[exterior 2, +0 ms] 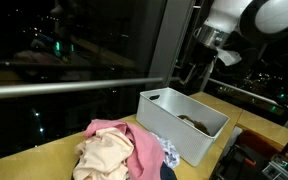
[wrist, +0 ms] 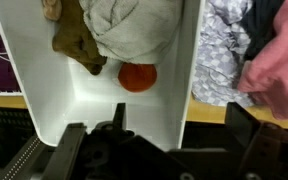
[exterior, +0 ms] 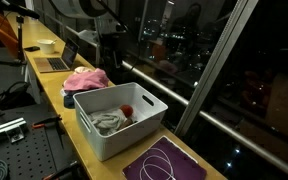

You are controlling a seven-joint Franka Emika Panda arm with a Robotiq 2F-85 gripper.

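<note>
Hanging above the white bin (exterior: 134,135) with pincer (wrist: 156,128) spread wide, clamping nothing; looking straight down on an orange ball (wrist: 137,77) inside the bin, ahead of the pincer along the bin's long axis; past it, grey cloth (wrist: 134,30) and brown cloth (wrist: 76,45) bunched at the bin's end; outside the bin, pink clothes (exterior: 87,79) on the desk (exterior 2: 34,160).

Office-lab indicated: long wooden counter (exterior: 46,82) set along night-time windows (exterior: 184,40) at 1 o'clock, laptop (exterior: 54,63) seen at 10 o'clock, perforated breadboard (exterior: 14,150) with cables placed at 8 o'clock.
</note>
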